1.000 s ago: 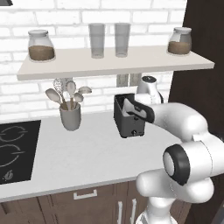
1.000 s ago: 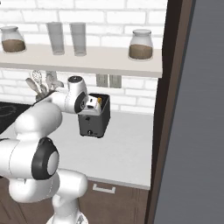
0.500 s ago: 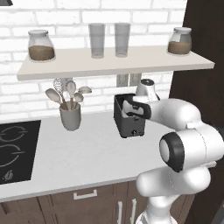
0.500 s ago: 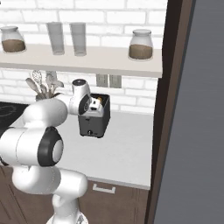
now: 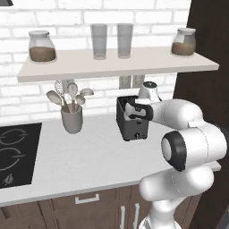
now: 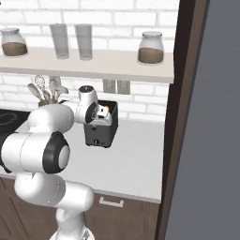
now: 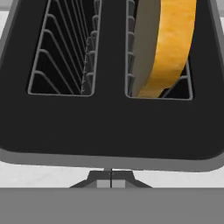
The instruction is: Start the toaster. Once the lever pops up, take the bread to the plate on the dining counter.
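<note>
While the claw (image 7: 111,181) hangs pinched shut, empty, toaster (image 7: 109,122) just beneath, bread (image 7: 168,48) upright in one slot

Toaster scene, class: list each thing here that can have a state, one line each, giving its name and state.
Small boxy dark grey toaster: upright on the counter, one slot empty, one loaded.
Golden-tan bread slice: standing in the right-hand slot as the hand view shows it, top sticking out.
Gripper: shut, empty, above the toaster's edge.
Two clear glasses: upright, empty.
Two glass jars: lidded, part-filled with brown contents.
Grey utensil cup: upright, holding utensils.
</note>
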